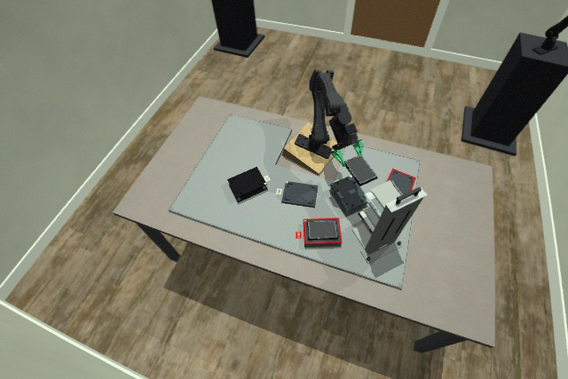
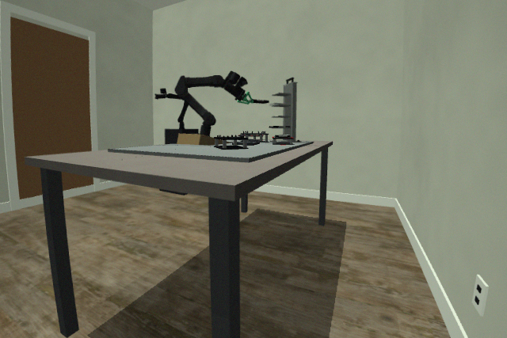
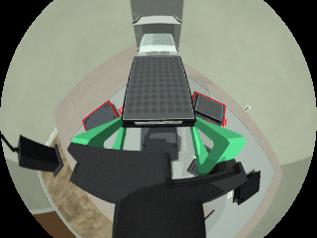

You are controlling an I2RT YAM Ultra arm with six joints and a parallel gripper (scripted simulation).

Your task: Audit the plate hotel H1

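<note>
While the hand (image 3: pixel 158 134) is raised above the table (image 1: pixel 440 246), green fingers spread wide and clamped on the near short end of a dark well plate (image 3: pixel 158 89), plate level, extending forward toward plate hotel H1 (image 3: pixel 158 10), short of its shelves.

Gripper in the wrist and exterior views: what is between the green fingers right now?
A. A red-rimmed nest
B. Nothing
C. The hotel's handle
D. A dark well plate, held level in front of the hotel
D: the gripper clamps the near end of a dark well plate, level, pointing at the hotel.
</note>
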